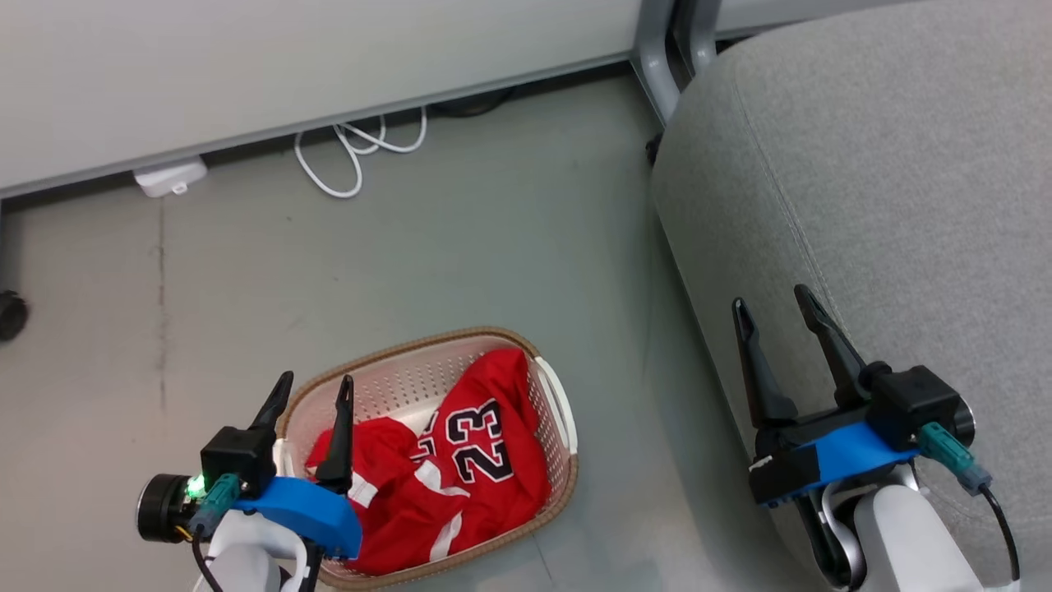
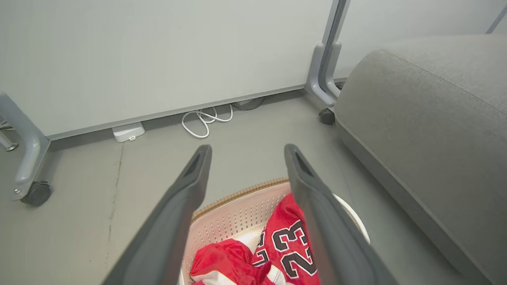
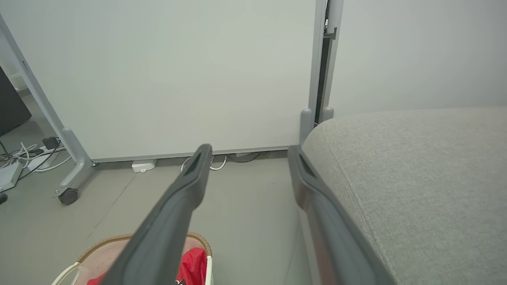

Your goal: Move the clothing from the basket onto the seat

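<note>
Where the head view looks down on the grey floor (image 1: 411, 263), the basket (image 1: 493, 335) sits at lower centre with the clothing (image 1: 485, 444) heaped inside it, the number 23 facing up. The left claw (image 1: 316, 380) hangs open and empty over the basket's left rim, one finger crossing the red cloth in that view. The right claw (image 1: 771, 298) stands open and empty well to the right, over the rounded edge of the seat (image 1: 888, 181). In the left wrist view the clothing (image 2: 285, 237) lies low between the left claw's (image 2: 247, 147) spread fingers. In the right wrist view the right claw (image 3: 248, 147) frames bare floor, the seat (image 3: 416, 178) is beside its right finger, and the basket (image 3: 107, 241) is at lower left.
</note>
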Available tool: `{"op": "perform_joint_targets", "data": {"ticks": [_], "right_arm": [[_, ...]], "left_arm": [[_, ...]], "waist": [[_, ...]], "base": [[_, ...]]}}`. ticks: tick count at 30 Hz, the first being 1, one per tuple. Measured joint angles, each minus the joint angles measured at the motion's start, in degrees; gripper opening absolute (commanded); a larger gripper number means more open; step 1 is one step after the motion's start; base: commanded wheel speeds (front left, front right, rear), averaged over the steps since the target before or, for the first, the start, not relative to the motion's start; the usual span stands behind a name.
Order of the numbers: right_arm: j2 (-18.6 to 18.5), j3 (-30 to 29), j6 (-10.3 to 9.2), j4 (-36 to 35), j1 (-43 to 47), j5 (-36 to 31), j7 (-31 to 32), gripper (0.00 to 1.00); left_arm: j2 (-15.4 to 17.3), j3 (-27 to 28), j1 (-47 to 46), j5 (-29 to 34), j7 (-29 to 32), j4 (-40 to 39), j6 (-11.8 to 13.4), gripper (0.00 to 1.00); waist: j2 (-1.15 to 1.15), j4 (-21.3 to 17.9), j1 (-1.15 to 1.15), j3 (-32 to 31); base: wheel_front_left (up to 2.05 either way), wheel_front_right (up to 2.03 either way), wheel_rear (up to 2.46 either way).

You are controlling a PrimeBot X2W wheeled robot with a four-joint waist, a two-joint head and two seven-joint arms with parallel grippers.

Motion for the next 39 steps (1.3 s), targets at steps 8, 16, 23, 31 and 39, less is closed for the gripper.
{"op": "perform_joint_targets", "data": {"ticks": [8,16,23,31,39], "right_arm": [[-0.05,2.23,0.0,-1.51,-4.14,2.38,-0.13,1.0],[-0.07,4.05,0.0,-3.65,-6.72,4.32,-0.19,1.0],[-0.07,4.76,0.0,-4.72,-8.23,5.7,-0.19,1.0],[-0.07,5.38,0.0,-5.72,-9.69,6.57,-0.19,1.0],[-0.07,6.06,0.0,-6.7,-10.96,7.32,-0.19,1.0]], "left_arm": [[3.0,-5.22,-6.88,-0.69,3.3,8.16,-0.21,1.0],[6.08,-11.62,-13.78,-5.2,8.66,14.58,-0.33,1.0],[7.7,-14.6,-17.97,-8.22,13.46,19.41,-0.34,1.0],[8.94,-15.35,-21.68,-8.7,16.17,24.18,-0.24,1.0],[9.76,-15.35,-24.32,-9.14,18.69,27.82,0.76,1.0]], "waist": [[0.0,-4.45,0.01,8.39],[0.0,-8.58,0.01,16.45],[0.0,-11.05,0.01,22.12],[0.0,-12.37,0.0,26.28],[0.0,-13.64,0.0,29.39]], "base": [[0.0,0.0,0.0],[0.0,0.0,0.0],[0.0,0.0,0.0],[0.0,0.0,0.0],[0.0,0.0,0.0]]}}
